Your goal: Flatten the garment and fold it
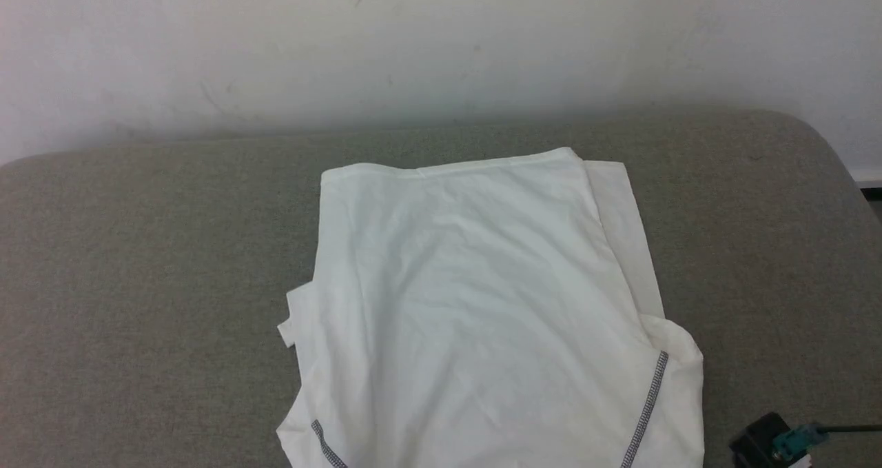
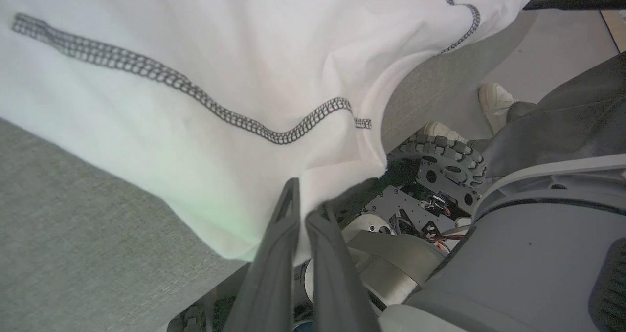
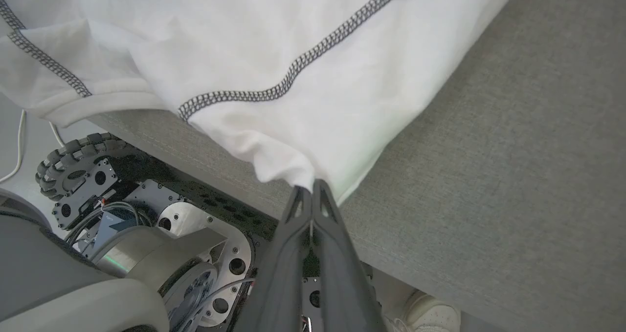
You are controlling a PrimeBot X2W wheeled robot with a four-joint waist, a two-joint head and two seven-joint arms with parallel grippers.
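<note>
– Fingertips first: our left gripper [image 2: 304,200] is clamped thin on a corner of the garment [image 2: 195,53], cloth pinched between the jaws, just off the near lip of the grey cushion [image 2: 73,254].
– And our right gripper [image 3: 309,189] matches it, jaws squeezed together on the other near corner, white fabric bunching right at the tips.
– So we've got both shoulder corners. From up top the garment lies in the middle of the cushion, stretching straight away from both grippers toward the wall [image 1: 441,41].
– Long axis runs near to far, then. Zigzag shoulder seams [image 1: 651,399] at our end, straight hem [image 1: 448,168] at the far end.
– Right, neck end points at us, hem at the wall. Neither arm is nearer; each has its own side.
– We reckon the coming move carries this near end up and over toward the hem, along that axis, both grippers level so the fold lands square.
</note>
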